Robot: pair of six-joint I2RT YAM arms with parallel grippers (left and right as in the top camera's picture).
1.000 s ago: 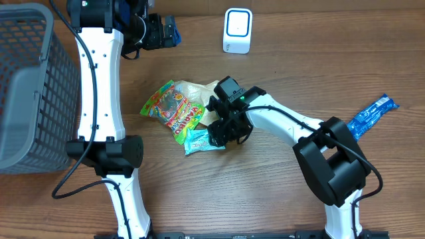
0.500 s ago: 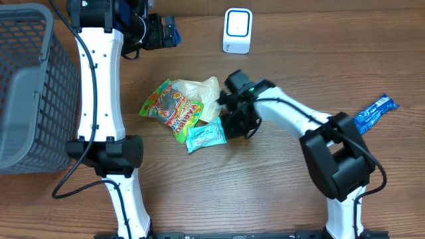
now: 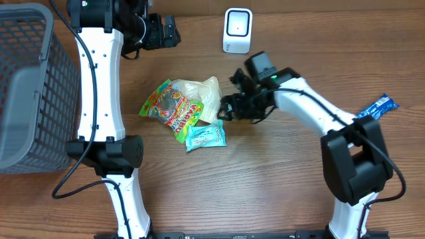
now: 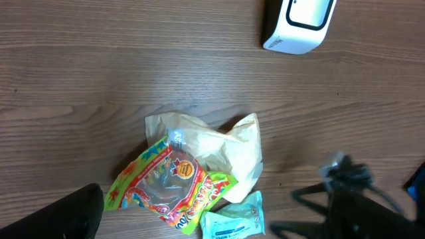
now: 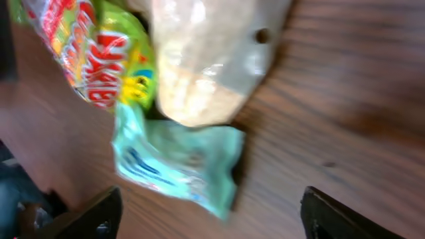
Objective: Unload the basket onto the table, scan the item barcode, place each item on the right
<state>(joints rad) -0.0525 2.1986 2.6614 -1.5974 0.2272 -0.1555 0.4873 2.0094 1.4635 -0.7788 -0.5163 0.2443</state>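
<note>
A small teal plastic packet [image 3: 206,136] lies flat on the wooden tabletop [image 3: 265,179], touching a colourful crinkled candy bag [image 3: 171,109] that overlaps a pale translucent pouch [image 3: 202,93]. The white box-shaped scanner [image 3: 238,30] stands well apart from them.

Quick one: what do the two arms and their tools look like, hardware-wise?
Left arm and right arm: white tubular links, black joint housings, black cables alongside. Left tool and right tool: black, two-fingered. Small green light near the right wrist.
</note>
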